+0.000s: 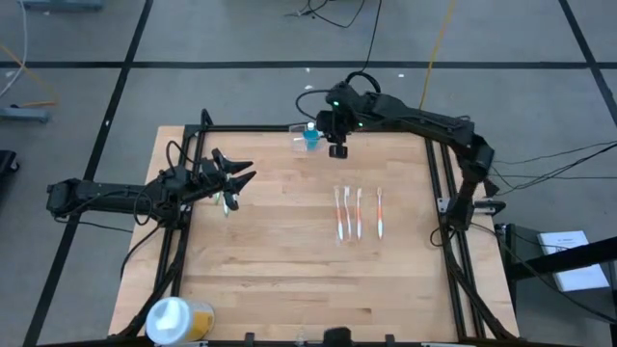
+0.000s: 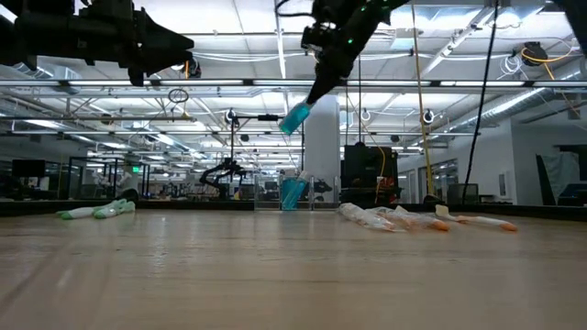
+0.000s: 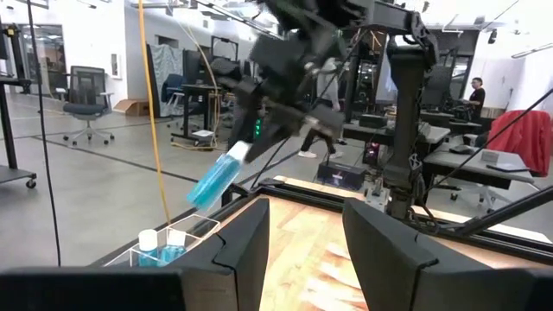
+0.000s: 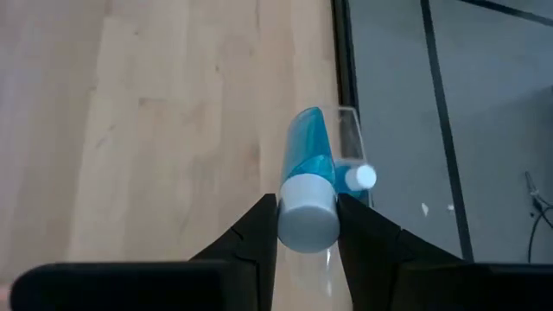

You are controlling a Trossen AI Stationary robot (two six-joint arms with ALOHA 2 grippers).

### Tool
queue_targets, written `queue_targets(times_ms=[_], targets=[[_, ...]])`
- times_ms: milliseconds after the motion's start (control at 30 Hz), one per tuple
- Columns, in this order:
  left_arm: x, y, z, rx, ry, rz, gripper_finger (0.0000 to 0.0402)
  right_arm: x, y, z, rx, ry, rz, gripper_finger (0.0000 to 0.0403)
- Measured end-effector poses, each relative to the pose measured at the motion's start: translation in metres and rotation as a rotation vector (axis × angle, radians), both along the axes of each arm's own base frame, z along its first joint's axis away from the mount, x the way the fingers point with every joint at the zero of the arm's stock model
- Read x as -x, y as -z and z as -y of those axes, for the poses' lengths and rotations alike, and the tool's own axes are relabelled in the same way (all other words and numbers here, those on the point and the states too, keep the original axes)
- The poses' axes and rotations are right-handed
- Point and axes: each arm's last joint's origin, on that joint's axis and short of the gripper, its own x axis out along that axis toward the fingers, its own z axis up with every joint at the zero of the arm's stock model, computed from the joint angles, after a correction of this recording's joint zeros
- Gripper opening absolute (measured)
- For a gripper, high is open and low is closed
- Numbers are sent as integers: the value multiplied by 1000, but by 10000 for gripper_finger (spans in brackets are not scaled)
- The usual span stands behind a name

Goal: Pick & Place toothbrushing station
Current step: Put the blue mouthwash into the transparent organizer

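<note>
- Dark and idle, the left gripper (image 1: 234,180) hung over the table's (image 1: 280,260) left side, jaws spread and holding nothing; it seemed parked there to leave the far edge free for the other arm.
- Just beside it lay pale green-tipped toothbrushes (image 1: 228,202) on the wood, apart from the rest.
- At the near left corner sat a round white-and-yellow tub (image 1: 174,319), well apart from everything else.
- Clear plastic, the toothbrushing station (image 1: 305,138) stood on the table against the far edge, near the middle; it was low, its long axis apparently running along that edge, and one white-capped blue tube (image 3: 174,250) already stood upright inside it.
- Above the station, the right gripper (image 4: 308,218) pinched a second blue toothpaste tube (image 4: 308,177) at its white cap, clear of the table. The tube hung tilted, cap uppermost and flat tail slanting down towards the holder, its long axis steeply diagonal, probably so it could be lowered tail-first into a free slot.
- Right of centre, four white-and-orange toothbrushes (image 1: 358,212) lay side by side, their handles running front to back, likely awaiting their turn.
</note>
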Motion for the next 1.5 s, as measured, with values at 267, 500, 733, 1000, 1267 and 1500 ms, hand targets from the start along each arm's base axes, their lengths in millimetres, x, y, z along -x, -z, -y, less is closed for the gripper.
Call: queue_targets(times_ms=[267,500,733,1000,1267,1500], targets=[[0,0,0,0,0,0,157,-16,29,26,6,31,-88,88],[0,0,0,0,0,0,157,-15,40,35,-1,57,-135,88],[0,0,0,0,0,0,157,-12,47,38,1,44,-154,88],[0,0,0,0,0,0,157,-9,62,37,-11,28,-204,91],[0,0,0,0,0,0,157,-7,70,36,-10,14,-217,91],[0,0,0,0,0,0,157,-9,73,37,36,-50,-227,100]])
